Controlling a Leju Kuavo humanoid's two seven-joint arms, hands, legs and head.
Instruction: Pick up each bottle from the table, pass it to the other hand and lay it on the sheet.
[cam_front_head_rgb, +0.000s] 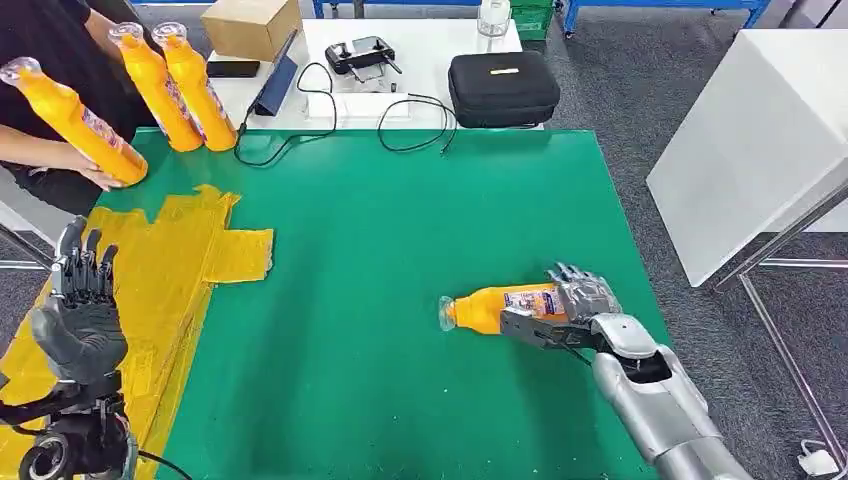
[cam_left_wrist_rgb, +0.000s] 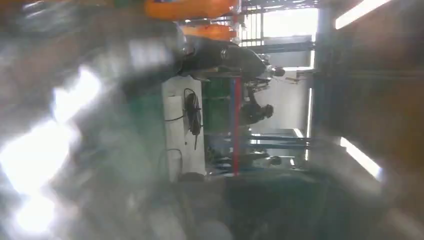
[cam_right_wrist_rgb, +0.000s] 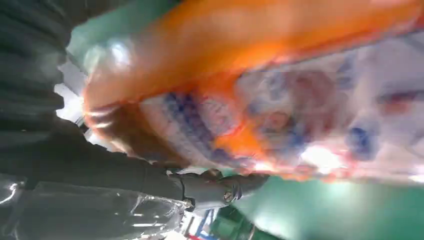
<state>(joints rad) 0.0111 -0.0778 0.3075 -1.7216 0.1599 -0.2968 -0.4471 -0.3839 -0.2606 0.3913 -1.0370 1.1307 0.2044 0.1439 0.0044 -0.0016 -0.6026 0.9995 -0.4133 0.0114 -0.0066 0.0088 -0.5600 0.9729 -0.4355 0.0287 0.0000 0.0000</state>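
A: Floor?
B: Grey carpet (cam_front_head_rgb: 640, 90), both sides of the green table (cam_front_head_rgb: 400, 250).
A: Furniture?
B: White table (cam_front_head_rgb: 410, 60) behind it, holding a cardboard box (cam_front_head_rgb: 250, 25), black case (cam_front_head_rgb: 503, 88), controller (cam_front_head_rgb: 360, 53), cables. White slanted panel (cam_front_head_rgb: 760, 140) right, blue frame (cam_front_head_rgb: 650, 8) far back.

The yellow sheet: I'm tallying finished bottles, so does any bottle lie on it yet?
No, the yellow sheet is bare in the head view, apart from the left hand raised over it.

Silver right arm (cam_front_head_rgb: 660, 410), grey ribbed left hand (cam_front_head_rgb: 78, 320), dark fingers (cam_front_head_rgb: 85, 265)
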